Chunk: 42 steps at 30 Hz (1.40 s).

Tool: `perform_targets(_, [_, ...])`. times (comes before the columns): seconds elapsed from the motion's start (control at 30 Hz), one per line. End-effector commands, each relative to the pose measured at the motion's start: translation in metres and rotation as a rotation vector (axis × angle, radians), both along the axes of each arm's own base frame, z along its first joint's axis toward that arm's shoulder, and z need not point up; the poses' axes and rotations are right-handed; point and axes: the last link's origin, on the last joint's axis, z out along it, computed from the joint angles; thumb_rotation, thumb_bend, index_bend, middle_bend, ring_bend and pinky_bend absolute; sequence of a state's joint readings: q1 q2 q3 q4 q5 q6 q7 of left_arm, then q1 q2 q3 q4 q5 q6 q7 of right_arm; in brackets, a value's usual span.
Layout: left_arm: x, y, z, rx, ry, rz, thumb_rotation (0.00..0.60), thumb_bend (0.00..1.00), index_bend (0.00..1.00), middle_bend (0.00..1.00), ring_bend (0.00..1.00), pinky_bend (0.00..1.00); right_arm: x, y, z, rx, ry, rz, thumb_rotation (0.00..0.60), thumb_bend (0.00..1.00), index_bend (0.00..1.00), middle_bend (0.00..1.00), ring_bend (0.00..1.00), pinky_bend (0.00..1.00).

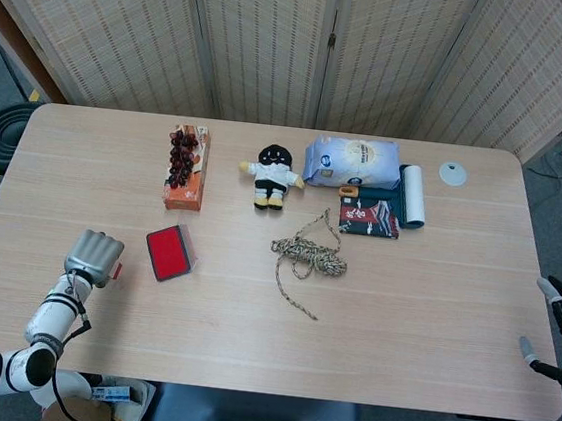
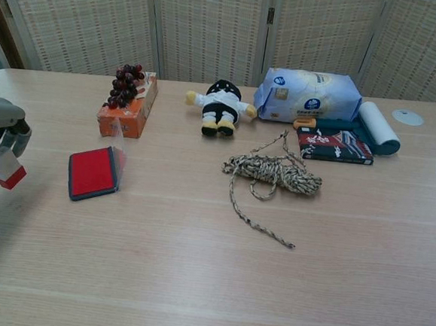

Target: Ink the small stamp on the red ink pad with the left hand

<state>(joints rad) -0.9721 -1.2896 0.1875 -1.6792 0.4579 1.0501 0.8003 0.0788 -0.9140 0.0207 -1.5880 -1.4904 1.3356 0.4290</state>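
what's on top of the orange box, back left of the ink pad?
A bunch of dark red grapes lies on the orange box, covering most of its top. What is printed beneath them is hidden. Nothing else sits on it.

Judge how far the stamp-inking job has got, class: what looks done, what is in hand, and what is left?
Done: the left hand has the small stamp picked up, pinched in its fingers, red base down. In hand: the stamp hangs above the table, off to the left of the open red ink pad, not over it. Left: lower it to the table left of the pad and let go.
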Motion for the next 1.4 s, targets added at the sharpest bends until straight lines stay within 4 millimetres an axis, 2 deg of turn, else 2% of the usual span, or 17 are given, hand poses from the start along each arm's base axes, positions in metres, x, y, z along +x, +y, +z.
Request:
perform_targets(0.03, [-0.005,0.002,-0.006,-0.006,-0.004,0.011,0.6,0.3,0.63,0.45,0.34,0.42,-0.001,0.0,0.001,-0.002,-0.002,-0.001,0.6,0.38,0.02,0.0,0.0,0.0])
perform_targets(0.4, [-0.016,0.007,-0.018,-0.031,-0.007,0.027,0.6,0.3,0.63,0.45,0.34,0.42,-0.002,-0.001,0.002,-0.006,-0.003,-0.005,0.6,0.38,0.02,0.0,0.0,0.0])
perform_targets(0.87, [-0.02,0.003,-0.021,-0.029,-0.013,0.034,0.6,0.3,0.6,0.45,0.33,0.42,-0.001,-0.001,0.002,-0.004,-0.003,-0.004,0.6,0.38,0.02,0.0,0.0,0.0])
perform_targets(0.97, [-0.019,0.001,-0.021,-0.037,-0.024,0.044,0.6,0.3,0.49,0.4,0.31,0.42,-0.001,0.0,0.003,-0.008,-0.004,-0.004,0.6,0.38,0.02,0.0,0.0,0.0])
perform_targets(1.1, [-0.016,-0.001,-0.02,-0.033,-0.032,0.051,0.6,0.3,0.3,0.25,0.24,0.42,-0.001,0.001,0.004,-0.012,-0.006,-0.001,0.6,0.38,0.02,0.0,0.0,0.0])
perform_targets(1.4, [-0.018,-0.002,-0.018,-0.021,-0.036,0.062,0.6,0.3,0.01,0.04,0.14,0.42,-0.001,0.001,0.005,-0.019,-0.005,-0.001,0.6,0.38,0.02,0.0,0.0,0.0])
